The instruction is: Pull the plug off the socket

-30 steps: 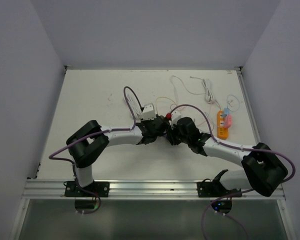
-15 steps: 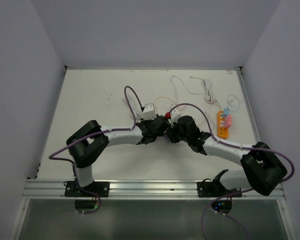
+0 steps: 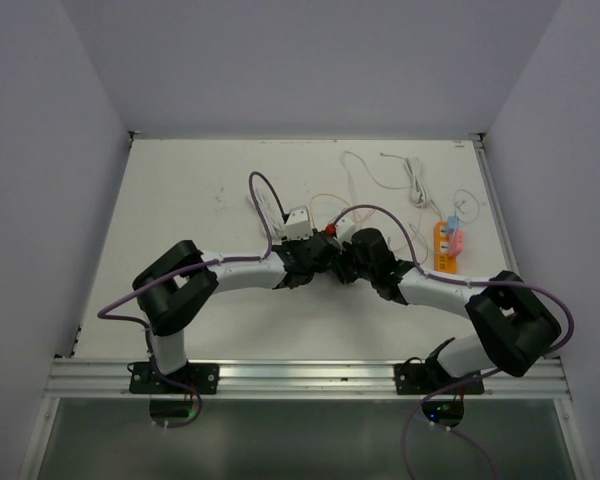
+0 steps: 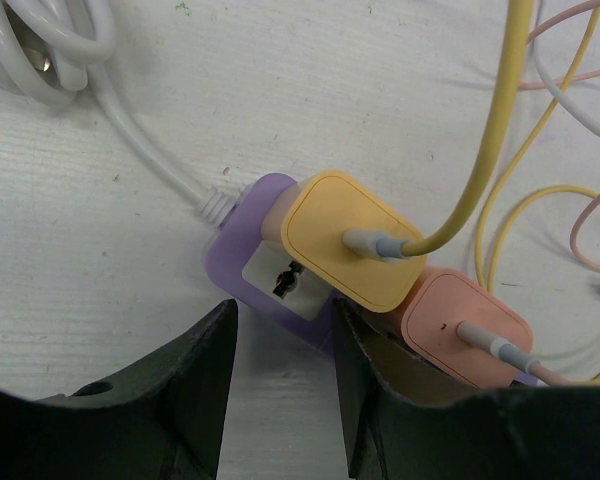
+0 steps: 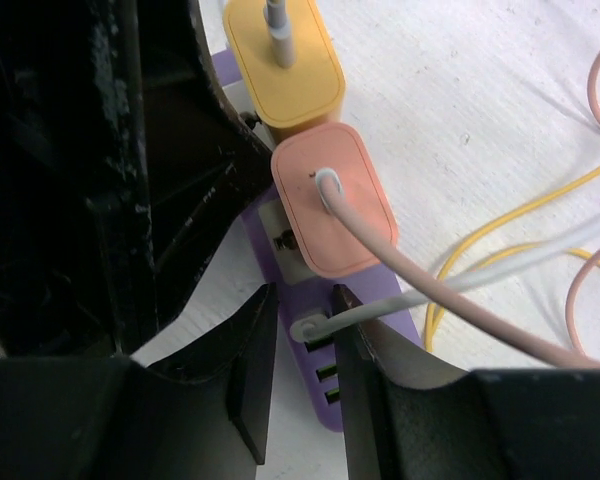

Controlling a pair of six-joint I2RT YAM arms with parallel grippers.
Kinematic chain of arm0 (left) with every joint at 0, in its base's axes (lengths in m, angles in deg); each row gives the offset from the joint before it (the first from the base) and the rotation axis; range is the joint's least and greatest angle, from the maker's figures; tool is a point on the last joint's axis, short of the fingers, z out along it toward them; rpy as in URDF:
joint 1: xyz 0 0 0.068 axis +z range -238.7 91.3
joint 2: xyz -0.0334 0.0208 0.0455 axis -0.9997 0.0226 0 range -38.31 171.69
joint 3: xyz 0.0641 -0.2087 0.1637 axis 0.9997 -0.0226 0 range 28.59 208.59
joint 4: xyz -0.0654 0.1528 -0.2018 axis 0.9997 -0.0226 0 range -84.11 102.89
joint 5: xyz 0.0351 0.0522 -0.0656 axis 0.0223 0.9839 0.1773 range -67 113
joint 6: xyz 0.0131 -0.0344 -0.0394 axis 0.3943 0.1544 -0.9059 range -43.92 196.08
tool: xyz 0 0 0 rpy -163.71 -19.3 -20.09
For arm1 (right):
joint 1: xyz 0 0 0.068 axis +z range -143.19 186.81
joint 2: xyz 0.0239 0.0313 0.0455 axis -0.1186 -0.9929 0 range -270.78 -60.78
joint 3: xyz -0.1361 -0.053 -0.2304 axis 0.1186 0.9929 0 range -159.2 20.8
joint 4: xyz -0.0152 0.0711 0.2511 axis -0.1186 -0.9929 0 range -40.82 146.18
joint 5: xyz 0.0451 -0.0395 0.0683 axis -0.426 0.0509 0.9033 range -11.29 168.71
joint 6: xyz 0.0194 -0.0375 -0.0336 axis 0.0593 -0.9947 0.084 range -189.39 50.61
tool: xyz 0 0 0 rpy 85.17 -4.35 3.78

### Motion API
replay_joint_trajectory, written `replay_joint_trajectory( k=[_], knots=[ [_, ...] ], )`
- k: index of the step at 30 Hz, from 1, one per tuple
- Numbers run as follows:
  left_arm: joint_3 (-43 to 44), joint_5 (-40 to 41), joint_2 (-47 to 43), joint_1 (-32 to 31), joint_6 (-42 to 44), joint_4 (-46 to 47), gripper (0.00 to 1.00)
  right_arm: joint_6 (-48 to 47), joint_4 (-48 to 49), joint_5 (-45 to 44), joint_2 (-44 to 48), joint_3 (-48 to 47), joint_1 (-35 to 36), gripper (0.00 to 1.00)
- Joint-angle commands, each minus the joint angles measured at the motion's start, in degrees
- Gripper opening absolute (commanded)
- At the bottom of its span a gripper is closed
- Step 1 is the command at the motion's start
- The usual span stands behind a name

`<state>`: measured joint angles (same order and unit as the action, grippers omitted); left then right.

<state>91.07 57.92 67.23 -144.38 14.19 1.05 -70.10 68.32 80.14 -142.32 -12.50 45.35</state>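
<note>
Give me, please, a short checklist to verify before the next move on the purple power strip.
1. Plugs seated: yellow plug and pink plug both sit in the purple strip: ok.
2. Left gripper open, with the strip's edge in its gap: ok.
3. Strip held firmly: cannot tell.
4. Right gripper on a plug: not ok; it is open beside the pink plug and grips nothing.
5. Cables clear: not ok; the white cable ends inside the right gripper's gap.
6. Room between the two grippers: cannot tell; they are very close.
</note>
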Motion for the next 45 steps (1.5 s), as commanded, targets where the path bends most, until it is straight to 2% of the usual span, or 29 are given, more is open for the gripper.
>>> replay_joint_trajectory(
  k=[1,3,7,9,17,21,27,29,30,45],
  knots=[
    [-1.4,-3.6,3.4,-0.9,2.5,-9.0,0.47,-1.0,2.5,2.9,-2.3,-1.9,-0.4,0.31],
    [-1.5,-3.5,3.4,-1.0,2.5,-9.0,0.47,-1.0,3.0,3.0,-3.3,-2.0,-0.4,0.31],
    [-1.7,-3.4,3.3,-1.0,2.6,-9.0,0.47,-1.3,2.6,3.1,-3.5,-2.2,-0.4,0.19],
    [-1.7,-3.4,3.3,-1.0,2.6,-9.0,0.47,-1.2,2.0,3.1,-2.8,-1.9,-0.4,0.18],
    [-1.1,-3.0,3.4,-0.9,3.1,-9.3,0.47,-0.8,-1.0,2.3,1.2,-0.2,-0.4,0.27],
    [-1.0,-3.0,3.7,-0.9,3.4,-9.2,0.47,-0.3,-0.5,1.6,0.6,0.8,-0.4,0.28],
    [0.1,-3.5,4.8,-0.9,4.0,-9.6,0.46,0.2,0.4,3.0,-0.6,0.3,-0.4,0.11],
    [0.1,-3.7,5.3,-0.9,4.0,-9.6,0.46,0.3,0.8,3.6,-0.4,0.0,-0.4,0.01],
    [0.1,-3.9,5.6,-0.9,4.0,-9.7,0.46,0.3,1.0,3.8,0.1,-0.2,-0.4,0.0],
    [2.0,-5.9,10.4,-0.9,2.7,-13.2,0.44,8.3,13.3,2.4,8.5,3.8,-0.2,0.0]
  ],
)
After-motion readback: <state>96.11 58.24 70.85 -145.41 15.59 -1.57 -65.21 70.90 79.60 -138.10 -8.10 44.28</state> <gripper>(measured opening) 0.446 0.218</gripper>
